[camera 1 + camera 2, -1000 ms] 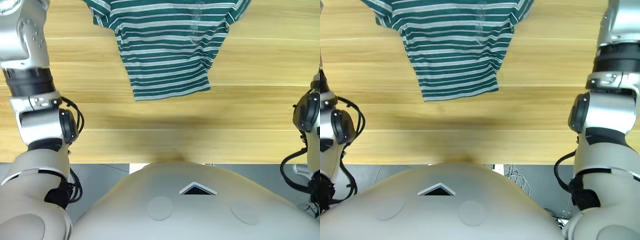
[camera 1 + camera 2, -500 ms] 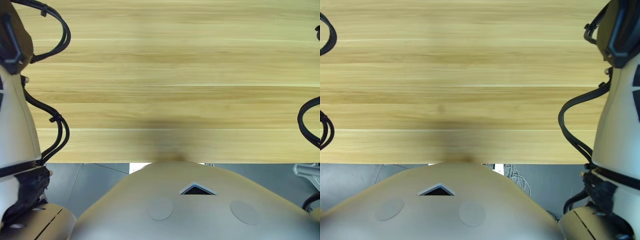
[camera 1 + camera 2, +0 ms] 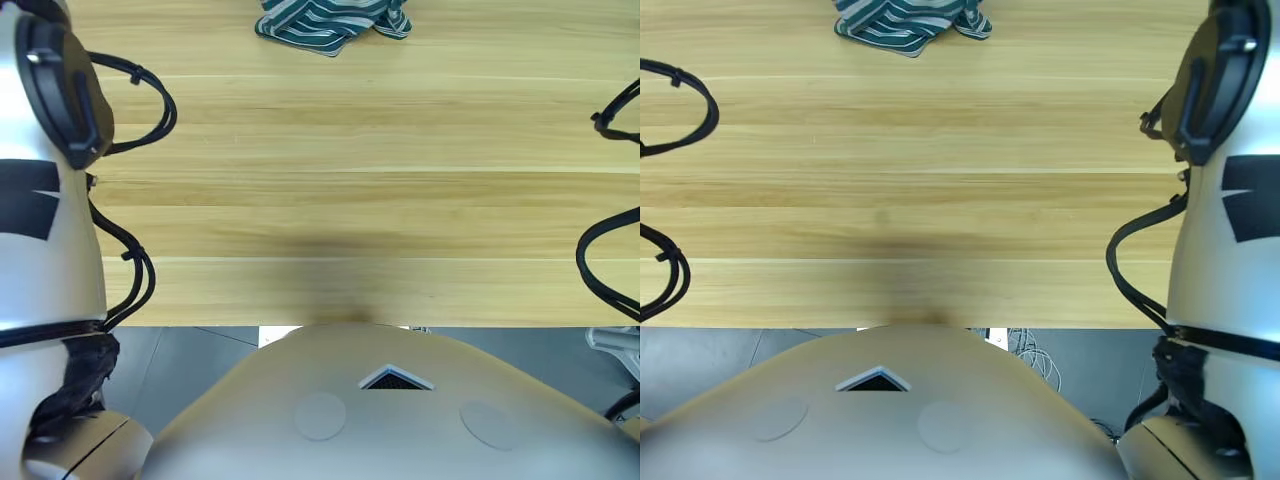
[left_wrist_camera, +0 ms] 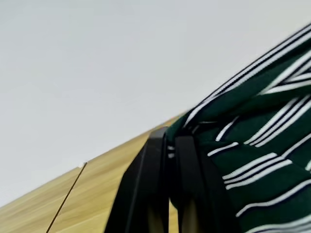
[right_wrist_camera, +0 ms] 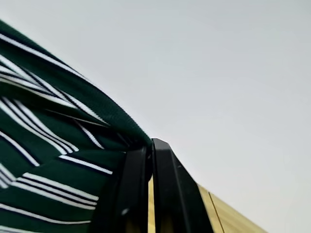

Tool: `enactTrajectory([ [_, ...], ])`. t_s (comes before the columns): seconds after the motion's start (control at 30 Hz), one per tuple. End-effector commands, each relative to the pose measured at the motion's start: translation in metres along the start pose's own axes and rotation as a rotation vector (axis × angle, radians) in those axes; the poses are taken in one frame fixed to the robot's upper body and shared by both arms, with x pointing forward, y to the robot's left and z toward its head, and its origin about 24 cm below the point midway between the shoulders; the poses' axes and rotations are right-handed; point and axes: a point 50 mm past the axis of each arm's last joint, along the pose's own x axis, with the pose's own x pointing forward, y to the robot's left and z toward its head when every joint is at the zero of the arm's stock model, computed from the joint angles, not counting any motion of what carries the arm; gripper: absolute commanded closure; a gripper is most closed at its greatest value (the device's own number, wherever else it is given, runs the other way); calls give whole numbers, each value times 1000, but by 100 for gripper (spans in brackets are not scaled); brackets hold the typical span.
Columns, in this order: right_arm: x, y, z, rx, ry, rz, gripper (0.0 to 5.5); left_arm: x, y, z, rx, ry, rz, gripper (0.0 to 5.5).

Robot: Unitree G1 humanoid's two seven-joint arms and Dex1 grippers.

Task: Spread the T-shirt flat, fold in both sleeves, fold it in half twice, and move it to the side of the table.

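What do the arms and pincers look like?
Left arm and right arm: rounded silver-white shells, each with a round black joint cap, a black block marking and loose black cable loops. Left pincer and right pincer: two slim flat black fingers each.

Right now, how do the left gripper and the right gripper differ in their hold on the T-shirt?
The left gripper shows a slit between its fingers; so does the right gripper. Cloth bunches in folds at the left gripper, while a taut green edge runs to the right gripper. Both are shut on the T-shirt.
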Motion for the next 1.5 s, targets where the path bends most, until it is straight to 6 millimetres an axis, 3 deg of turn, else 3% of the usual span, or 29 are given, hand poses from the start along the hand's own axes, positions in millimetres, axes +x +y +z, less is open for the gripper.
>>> enactTrajectory([
  [0.03,-5,-7,-10,16,-9,29,547,-5,7,-11,-4,6,-34,550],
  [0.3,-26,-17,-50,27,-36,176,547,-14,10,-41,-84,-20,-125,550],
  [0.47,-60,-29,-76,16,-161,417,547,-30,1,-70,-139,-131,-295,550],
  [0.53,-87,-29,-95,-22,-227,591,547,-61,-13,-87,-181,-266,-485,550],
  [0.63,-140,-26,-138,-33,-214,812,547,-144,-41,-131,-203,-308,-758,550],
  [0.67,-152,-25,-148,-24,-192,845,547,-163,-47,-141,-207,-287,-811,550],
  [0.77,-180,-16,-174,-14,-107,907,547,-203,-63,-167,-211,-182,-906,550],
  [0.9,-206,-9,-181,-17,-99,953,547,-246,-83,-177,-191,-92,-1036,550],
  [1.0,-224,-6,-180,-43,-99,991,547,-267,-94,-180,-163,-32,-1116,550],
  [1.13,-248,24,-191,-61,-59,1132,547,-283,-112,-198,-71,80,-1183,550],
  [1.27,-268,48,-199,-60,-47,1231,547,-295,-114,-209,19,170,-1235,550],
  [1.33,-280,52,-199,-37,-48,1264,510,-308,-115,-210,18,211,-1290,550],
  [1.5,-288,43,-203,-18,-24,1252,404,-324,-109,-199,2,236,-1361,450],
])
